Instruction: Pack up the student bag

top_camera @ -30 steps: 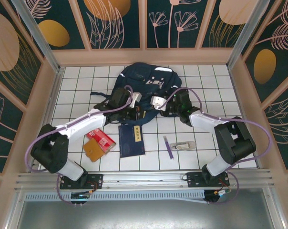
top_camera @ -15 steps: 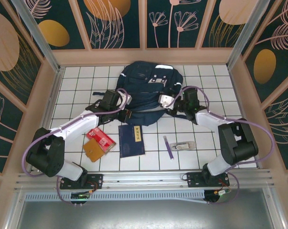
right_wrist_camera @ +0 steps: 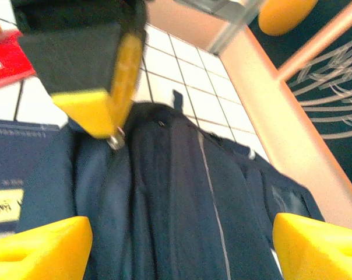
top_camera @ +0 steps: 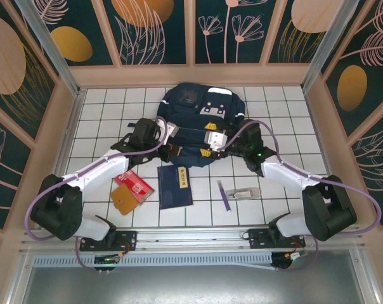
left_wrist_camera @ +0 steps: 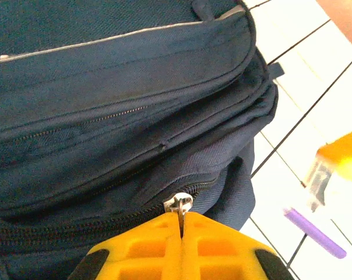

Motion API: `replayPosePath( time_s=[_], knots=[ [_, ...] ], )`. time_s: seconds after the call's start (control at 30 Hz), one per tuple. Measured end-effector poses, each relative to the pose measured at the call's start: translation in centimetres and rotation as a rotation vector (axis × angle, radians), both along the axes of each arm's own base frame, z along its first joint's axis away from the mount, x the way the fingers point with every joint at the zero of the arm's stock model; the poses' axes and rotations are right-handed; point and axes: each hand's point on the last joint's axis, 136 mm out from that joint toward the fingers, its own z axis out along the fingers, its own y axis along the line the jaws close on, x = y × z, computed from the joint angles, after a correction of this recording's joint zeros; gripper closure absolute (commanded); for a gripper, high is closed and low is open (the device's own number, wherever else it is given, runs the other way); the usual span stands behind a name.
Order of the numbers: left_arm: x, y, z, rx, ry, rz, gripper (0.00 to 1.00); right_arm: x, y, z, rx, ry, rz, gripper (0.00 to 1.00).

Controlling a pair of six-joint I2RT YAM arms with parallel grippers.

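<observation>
Nearest the arm bases, the loose things lie in a row on the white-tiled desk (top_camera: 103, 107): a tan card holder (top_camera: 123, 201) touching a red packet (top_camera: 133, 184), a flat dark-blue notebook (top_camera: 175, 185) beside them, then a purple pen (top_camera: 224, 196) and a small pale object (top_camera: 245, 192) I cannot identify. None is in the bag, so packing has probably not begun and the opening is the step in hand. Just beyond the notebook, both arms meet at the near edge of the student bag (top_camera: 198, 117). The left gripper (left_wrist_camera: 182, 233) is pinched tight on the metal zipper pull (left_wrist_camera: 180, 205), its yellow fingers pressed together with the tab between them, a hold suited to dragging the zip along its track. Facing it, the right gripper (right_wrist_camera: 179, 245) hangs over the navy fabric with its fingers spread wide and nothing in them, likely placed to pin or steady the cloth. The bag lies flat at the middle of the desk's far half, its top toward the arms.
</observation>
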Motion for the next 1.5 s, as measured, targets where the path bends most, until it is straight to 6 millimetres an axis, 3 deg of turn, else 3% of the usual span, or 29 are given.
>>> replayPosePath(
  time_s=[0.17, 0.2, 0.33, 0.43, 0.6, 0.77, 0.87, 0.97, 1.07, 1.1, 1.2, 1.33, 1.4, 1.5],
  knots=[
    [0.1, -0.8, 0.9, -0.040, -0.017, -0.008, 1.00, 1.0, 2.1, -2.3, -0.048, 0.060, 0.029, 0.24],
    [0.1, -0.8, 0.9, -0.040, -0.017, -0.007, 1.00, 1.2, 2.3, -3.0, -0.062, 0.082, 0.028, 0.32],
    [0.0, -0.6, 0.7, -0.035, -0.018, -0.002, 1.00, 1.4, 2.4, -4.9, -0.124, 0.149, 0.036, 0.83],
    [0.2, -0.5, 0.6, -0.028, -0.025, 0.009, 1.00, 1.5, 2.2, -5.7, -0.169, 0.170, 0.031, 1.00],
    [0.8, 0.6, -0.3, 0.047, -0.057, 0.021, 1.00, 1.9, 0.8, -6.1, -0.212, 0.161, 0.009, 1.00],
    [4.5, 5.7, -2.8, 0.181, -0.062, 0.157, 1.00, 3.3, -3.1, -5.0, -0.228, 0.115, -0.066, 1.00],
    [5.3, 6.8, -4.0, 0.222, -0.064, 0.167, 1.00, 3.3, -4.1, -4.7, -0.228, 0.092, -0.082, 1.00],
    [4.7, 5.9, -4.7, 0.200, -0.043, 0.113, 1.00, 2.9, -4.5, -5.3, -0.235, 0.101, -0.079, 1.00],
    [3.9, 4.7, -4.9, 0.173, -0.045, 0.069, 1.00, 2.8, -4.6, -5.6, -0.219, 0.123, -0.089, 0.36],
    [3.6, 4.1, -4.9, 0.161, -0.047, 0.050, 1.00, 2.8, -4.5, -5.5, -0.201, 0.130, -0.091, 0.28],
    [2.6, 2.4, -4.4, 0.110, -0.036, 0.004, 1.00, 2.1, -3.5, -4.3, -0.127, 0.124, -0.071, 0.19],
    [1.7, 0.3, -3.3, 0.035, -0.029, -0.041, 1.00, 0.1, -0.5, -3.0, -0.056, 0.136, 0.016, 0.18],
    [1.4, -0.6, -2.4, -0.010, -0.019, -0.060, 1.00, -0.4, 0.8, -3.0, -0.044, 0.162, 0.049, 0.18],
    [1.9, -2.0, -0.1, -0.079, -0.050, -0.078, 1.00, 0.0, 0.9, -4.2, -0.058, 0.193, 0.035, 0.23]
  ],
)
